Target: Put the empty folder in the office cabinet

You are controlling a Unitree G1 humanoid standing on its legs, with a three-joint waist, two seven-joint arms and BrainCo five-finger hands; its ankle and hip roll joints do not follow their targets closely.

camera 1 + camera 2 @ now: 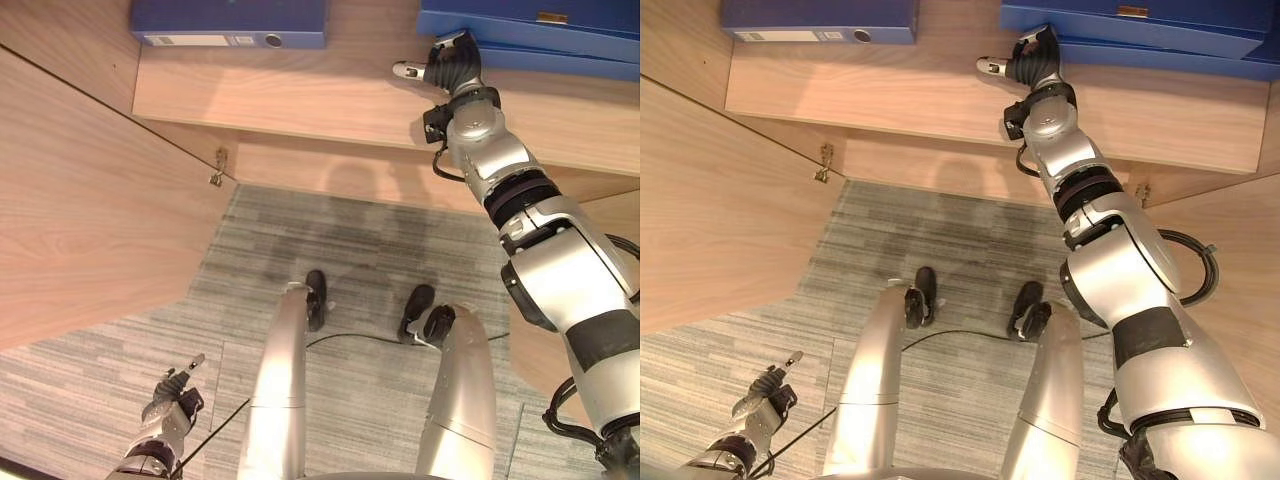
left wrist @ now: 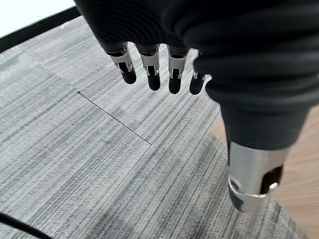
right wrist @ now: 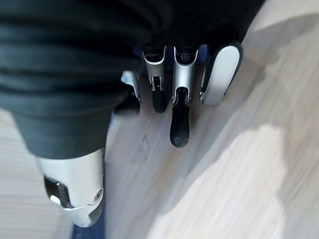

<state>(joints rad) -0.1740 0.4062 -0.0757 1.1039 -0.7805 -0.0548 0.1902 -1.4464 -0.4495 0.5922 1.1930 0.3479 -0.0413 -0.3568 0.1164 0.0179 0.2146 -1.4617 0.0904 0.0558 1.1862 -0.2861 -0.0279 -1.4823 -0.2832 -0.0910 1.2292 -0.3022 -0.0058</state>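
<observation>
Right wrist view: right hand (image 3: 174, 94) has fingers straight and relaxed, holding nothing, hovering over the cabinet shelf (image 1: 330, 105) with fingertips at the edge of the blue folder (image 1: 560, 35). From the head, that hand sits at 1 o'clock, with the folder lying flat on the shelf just beyond it at 1–2 o'clock. Judgement: placement looks done; what's left is pulling the arm back out. A second blue binder (image 1: 228, 22) lies on the same shelf at 11 o'clock, well apart, with bare shelf between the two. Left hand (image 1: 172, 398) hangs at 7 o'clock over the grey carpet (image 1: 300, 230), fingers straight, empty. Open cabinet door (image 1: 90, 200) stands at 9–10 o'clock, with its hinge (image 1: 217, 168) near the shelf corner. Retreat path toward 6 o'clock looks free; watch the shelf's front lip under the forearm.
</observation>
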